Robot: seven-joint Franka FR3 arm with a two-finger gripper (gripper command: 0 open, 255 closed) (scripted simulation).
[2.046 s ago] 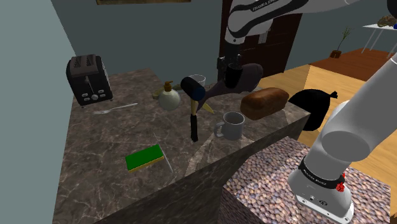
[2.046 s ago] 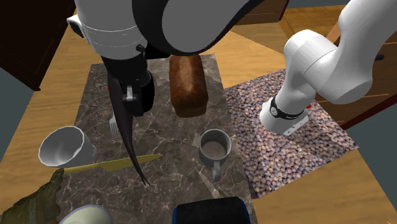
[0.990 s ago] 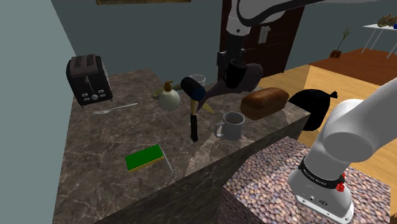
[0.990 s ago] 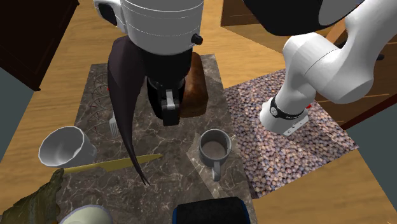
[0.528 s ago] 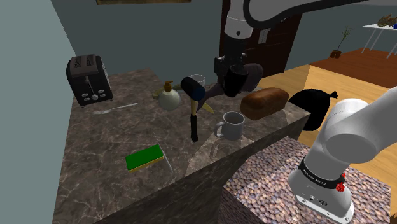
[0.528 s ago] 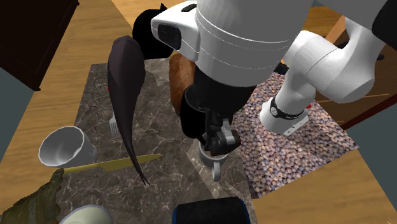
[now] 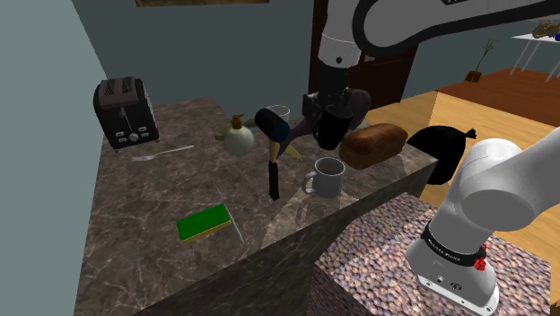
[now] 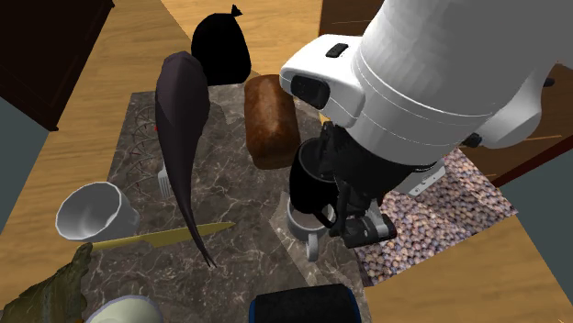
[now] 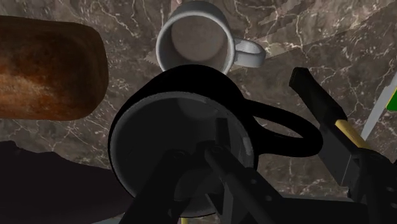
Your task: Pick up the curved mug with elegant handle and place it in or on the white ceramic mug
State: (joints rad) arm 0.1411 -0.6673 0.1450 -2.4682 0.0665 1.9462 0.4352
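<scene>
Tool (image 9: 205,159) is clamped on the wall of the black mug (image 9: 181,137) and carries it off the bench (image 7: 179,184), mouth up, loop handle out to one side. From the shoulder view it hangs just above the pale grey mug (image 7: 328,177), which stands upright near the bench edge; in the wrist view it covers only the near rim of that mug. Bread loaf (image 7: 372,144) lies just beside the pale grey mug.

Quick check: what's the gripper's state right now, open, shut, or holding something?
Gripper: shut on the black mug, holding it in the air above the grey mug.
</scene>
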